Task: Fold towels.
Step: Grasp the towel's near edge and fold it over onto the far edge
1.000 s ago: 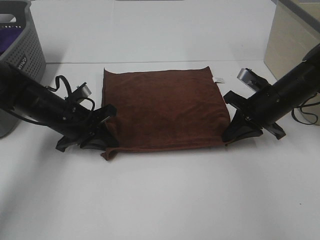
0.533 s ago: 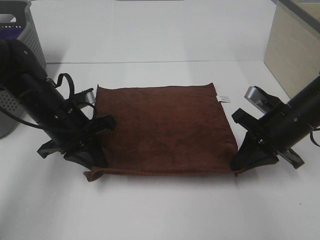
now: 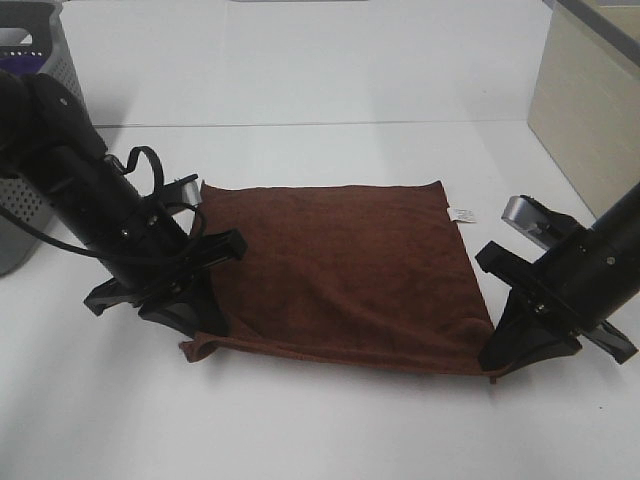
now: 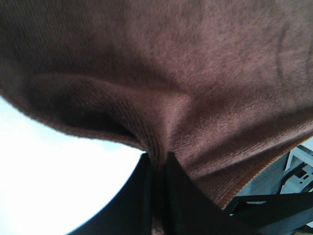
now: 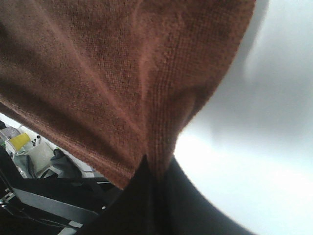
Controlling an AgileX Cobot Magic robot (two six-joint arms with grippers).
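The towel (image 3: 335, 265) is a dark reddish-brown square cloth spread on the white table, with a small white tag (image 3: 463, 213) at its far right corner. My left gripper (image 3: 193, 322) is shut on the towel's near left corner. My right gripper (image 3: 503, 350) is shut on its near right corner. In the left wrist view the cloth (image 4: 161, 73) bunches into the closed fingers (image 4: 142, 196). In the right wrist view the cloth (image 5: 107, 68) is pinched the same way between the fingers (image 5: 142, 200).
A grey perforated basket (image 3: 40, 110) holding purple fabric stands at the far left. A beige box (image 3: 585, 110) stands at the far right. The white table (image 3: 320, 80) stretches behind the towel and in front of it.
Both grippers have pulled the towel's near edge toward the front of the table. The whole towel has slid nearer and slightly right, and both arms have drawn back with it.
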